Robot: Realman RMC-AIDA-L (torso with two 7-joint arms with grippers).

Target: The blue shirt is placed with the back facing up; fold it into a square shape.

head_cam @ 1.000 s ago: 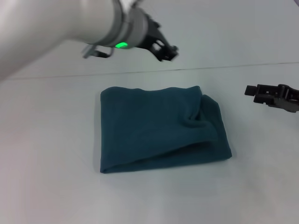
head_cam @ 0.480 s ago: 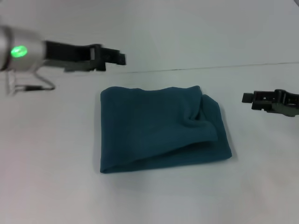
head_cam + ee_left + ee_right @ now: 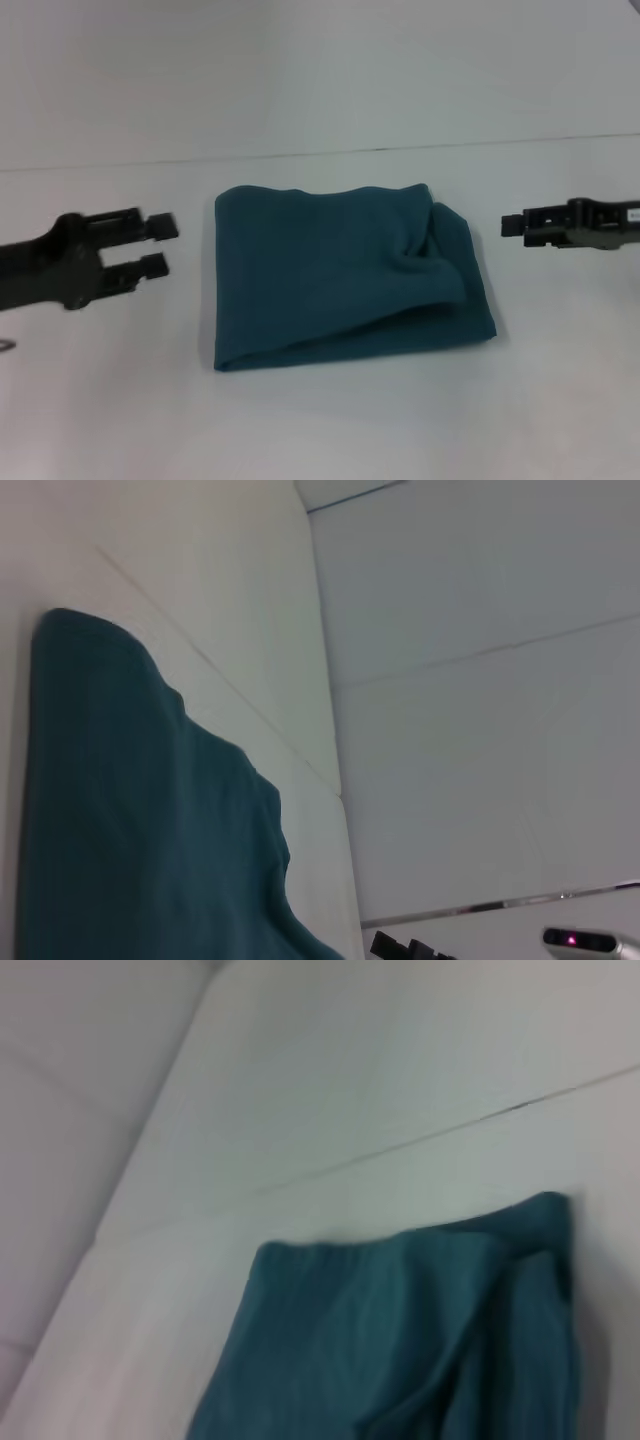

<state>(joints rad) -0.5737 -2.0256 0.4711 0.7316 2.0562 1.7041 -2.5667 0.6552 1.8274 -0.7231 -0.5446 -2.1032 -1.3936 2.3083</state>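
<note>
The blue shirt [image 3: 345, 275] lies folded into a rough rectangle in the middle of the white table, with a rumpled fold near its right edge. My left gripper [image 3: 160, 246] hovers just left of the shirt, open and empty, its two black fingers pointing at the cloth. My right gripper [image 3: 512, 226] hangs just right of the shirt's upper right corner, pointing at it without touching. The left wrist view shows the blue shirt [image 3: 130, 810] and, far off, the right gripper [image 3: 400, 947]. The right wrist view shows the blue shirt [image 3: 400, 1340] and its layered corner.
The white table [image 3: 330, 420] runs back past a seam [image 3: 400, 148] in its top. Bare tabletop surrounds the shirt on all sides.
My left arm has swung from above the shirt's far side down to its left, now low and level. My right gripper has crept a little left toward the shirt. The shirt has not moved.
</note>
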